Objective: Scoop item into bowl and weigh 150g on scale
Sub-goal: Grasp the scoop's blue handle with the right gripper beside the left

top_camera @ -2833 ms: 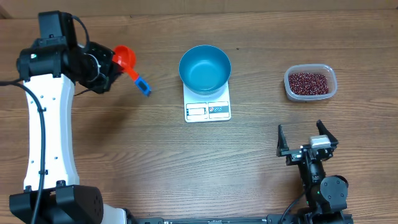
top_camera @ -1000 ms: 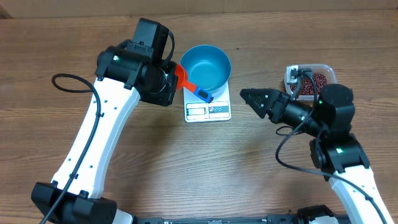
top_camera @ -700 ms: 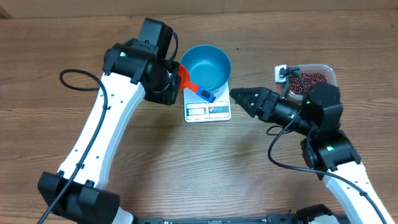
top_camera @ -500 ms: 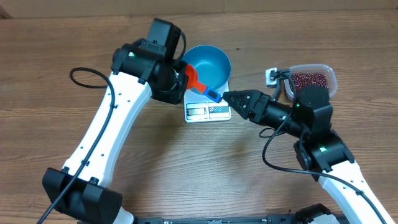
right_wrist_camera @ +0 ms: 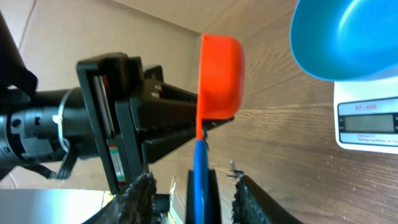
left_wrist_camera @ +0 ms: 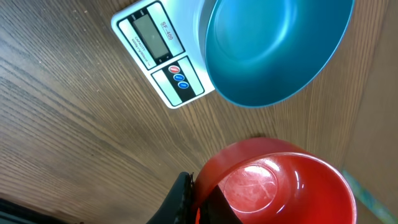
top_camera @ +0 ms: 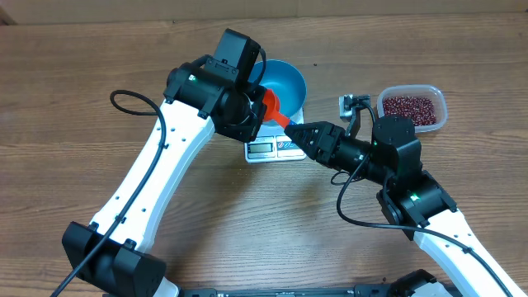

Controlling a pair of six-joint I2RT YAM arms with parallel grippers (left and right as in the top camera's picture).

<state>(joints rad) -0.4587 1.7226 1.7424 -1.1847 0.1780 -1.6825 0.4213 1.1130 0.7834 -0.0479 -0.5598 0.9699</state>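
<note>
A brown wood-grain bench (top_camera: 247, 223) carried everything, with a paler strip of wall along its far edge. Near the middle the white scale (top_camera: 266, 148) lay flat, and the blue bowl (top_camera: 285, 78) stood on its platform, leaving the display and buttons uncovered at the front. Well apart to the right sat a clear tub (top_camera: 444, 103) holding the beans (top_camera: 410, 106) (a dark red-brown heap, all inside the tub).

The left fingers (right_wrist_camera: 168, 99) were clamped on the orange-red scoop (right_wrist_camera: 217, 78) at the rim of its cup, holding it in the air in front of the bowl and above the scale's right front corner. From the left wrist view the cup faced the camera, showing only glossy red plastic.

The right fingers (right_wrist_camera: 140, 196) stood apart, one on each side of the handle, with a gap visible on both sides; neither pad appeared to touch it. In the overhead view that arm reached in from the right, its tip just beside the scale.
</note>
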